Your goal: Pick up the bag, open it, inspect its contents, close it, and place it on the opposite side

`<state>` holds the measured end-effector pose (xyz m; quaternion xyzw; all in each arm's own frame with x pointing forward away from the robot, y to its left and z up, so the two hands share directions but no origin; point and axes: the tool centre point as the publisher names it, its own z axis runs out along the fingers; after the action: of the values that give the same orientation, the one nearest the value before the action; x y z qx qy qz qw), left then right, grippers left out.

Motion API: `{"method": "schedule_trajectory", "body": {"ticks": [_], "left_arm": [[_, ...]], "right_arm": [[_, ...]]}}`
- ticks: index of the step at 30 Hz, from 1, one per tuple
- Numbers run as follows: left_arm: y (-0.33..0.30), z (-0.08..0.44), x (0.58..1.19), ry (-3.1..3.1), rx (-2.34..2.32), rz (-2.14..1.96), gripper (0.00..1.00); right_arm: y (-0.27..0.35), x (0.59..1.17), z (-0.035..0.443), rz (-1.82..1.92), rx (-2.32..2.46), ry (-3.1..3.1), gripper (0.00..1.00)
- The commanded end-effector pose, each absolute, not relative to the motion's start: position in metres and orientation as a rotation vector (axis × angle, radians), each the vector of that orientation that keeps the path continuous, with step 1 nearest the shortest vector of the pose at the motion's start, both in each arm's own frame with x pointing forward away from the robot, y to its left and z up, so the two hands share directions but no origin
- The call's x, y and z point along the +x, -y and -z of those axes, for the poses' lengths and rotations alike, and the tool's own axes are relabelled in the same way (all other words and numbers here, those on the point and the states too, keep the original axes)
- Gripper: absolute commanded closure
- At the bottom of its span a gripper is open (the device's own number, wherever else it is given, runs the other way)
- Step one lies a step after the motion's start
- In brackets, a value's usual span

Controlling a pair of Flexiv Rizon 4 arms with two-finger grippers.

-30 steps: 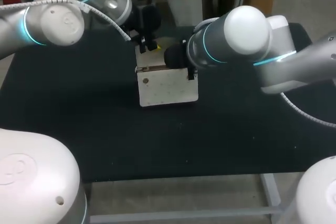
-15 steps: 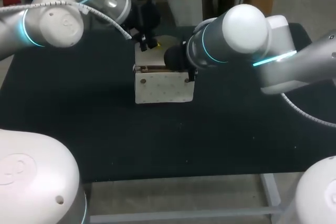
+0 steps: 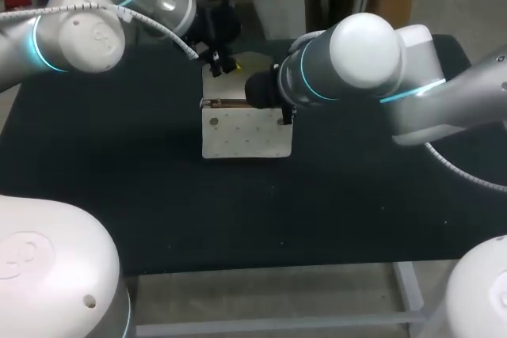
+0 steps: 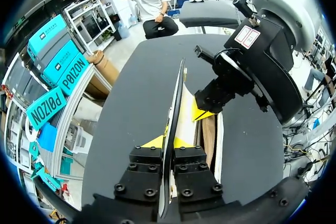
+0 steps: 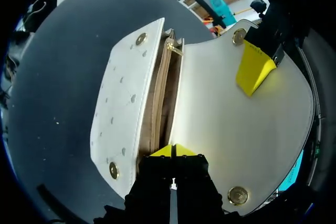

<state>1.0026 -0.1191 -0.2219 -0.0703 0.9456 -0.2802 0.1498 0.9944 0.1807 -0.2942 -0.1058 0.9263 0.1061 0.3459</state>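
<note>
White bag [image 3: 245,132] is held open over the table [image 3: 119,180]; left gripper [image 4: 169,142] pinches its raised flap [image 5: 226,124], right gripper [image 5: 173,151] clamps the opening's [image 5: 163,103] edge.

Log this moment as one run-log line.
white studded leather bag: open | left gripper: shut on its flap | right gripper: shut on its rim | inside: tan lining, no contents seen

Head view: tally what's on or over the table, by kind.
bag: 1
grippers: 2, the left gripper and the right gripper, each shut on the bag
Total: 3
</note>
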Motion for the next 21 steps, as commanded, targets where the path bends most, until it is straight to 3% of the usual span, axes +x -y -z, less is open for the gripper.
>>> {"method": "schedule_trajectory", "body": {"ticks": [1,21], "left_arm": [[0.1194,0.2197,1.0039,-2.717,-0.221,0.802,1.0],[0.1176,0.2172,1.0051,-2.717,-0.211,0.842,1.0]], "right_arm": [[-0.1832,0.9905,0.2935,-0.271,-0.271,-2.394,1.0],[-0.1765,0.9912,0.3025,-0.264,-0.264,-2.415,1.0]]}}
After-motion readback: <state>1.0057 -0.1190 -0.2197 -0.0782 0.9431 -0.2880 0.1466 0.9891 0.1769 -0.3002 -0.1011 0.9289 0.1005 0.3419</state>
